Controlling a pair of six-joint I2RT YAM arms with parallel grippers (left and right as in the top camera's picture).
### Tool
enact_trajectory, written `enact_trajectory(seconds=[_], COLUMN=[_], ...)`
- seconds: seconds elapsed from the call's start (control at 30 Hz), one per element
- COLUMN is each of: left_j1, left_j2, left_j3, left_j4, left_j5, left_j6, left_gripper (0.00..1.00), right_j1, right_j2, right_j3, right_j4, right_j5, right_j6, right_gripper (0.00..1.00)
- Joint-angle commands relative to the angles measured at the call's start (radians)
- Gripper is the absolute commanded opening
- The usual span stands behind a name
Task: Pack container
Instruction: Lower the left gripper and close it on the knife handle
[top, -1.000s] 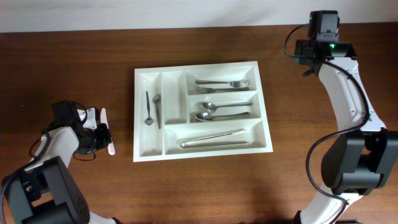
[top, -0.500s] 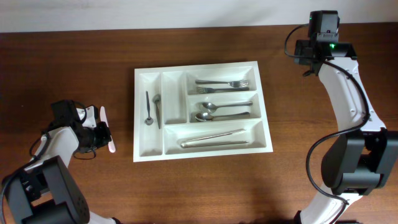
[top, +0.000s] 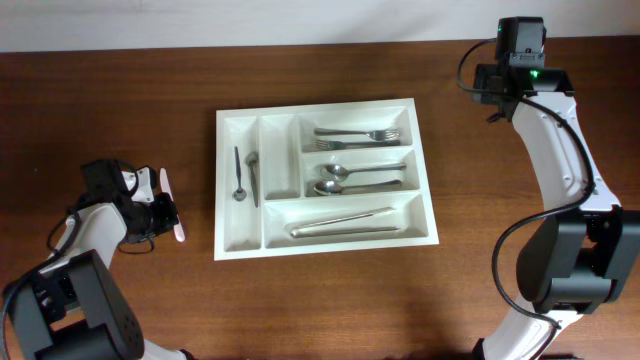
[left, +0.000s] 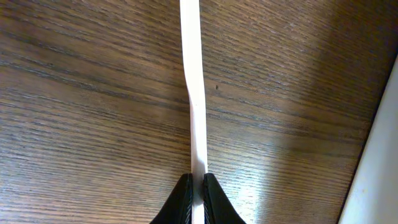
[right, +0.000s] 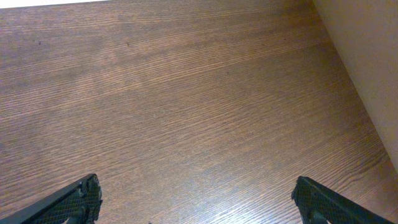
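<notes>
The white cutlery tray (top: 228, 238) lies mid-table; forks, spoons and a knife fill its three long compartments, and two small utensils lie in the left narrow one. Its edge shows at the right of the left wrist view (left: 379, 155). My left gripper (top: 165, 212) is left of the tray, shut on a thin white plastic utensil (top: 171, 205) that lies along the wood. In the left wrist view the jaws (left: 198, 196) pinch the white strip (left: 194, 81). My right gripper (right: 196, 199) is open and empty over bare wood at the far right back (top: 520, 40).
The wall's pale edge (right: 367, 56) stands at the right of the right wrist view. The dark wooden table (top: 330, 310) extends around the tray.
My left gripper has shifted very slightly with the white utensil in it. The right arm has not moved.
</notes>
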Motion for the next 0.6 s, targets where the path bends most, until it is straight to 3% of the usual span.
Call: enact_trajectory(seconds=[0.0, 0.33, 0.57], left_j1=[-0.003, -0.003, -0.003], left_j2=[0.022, 0.043, 0.162], left_j3=[0.016, 0.016, 0.016], left_j4=[0.005, 0.019, 0.036], left_j5=[0.007, 0.007, 0.008], left_j6=[-0.013, -0.013, -0.013], left_gripper=[0.02, 0.02, 0.02], right_j1=[-0.008, -0.008, -0.008], right_j2=[-0.005, -0.005, -0.005], right_j3=[0.006, 0.006, 0.006], right_j4=[0.0, 0.0, 0.0], right_j5=[0.004, 0.004, 0.004], right_j6=[0.008, 0.008, 0.008], right_gripper=[0.99, 0.99, 0.99])
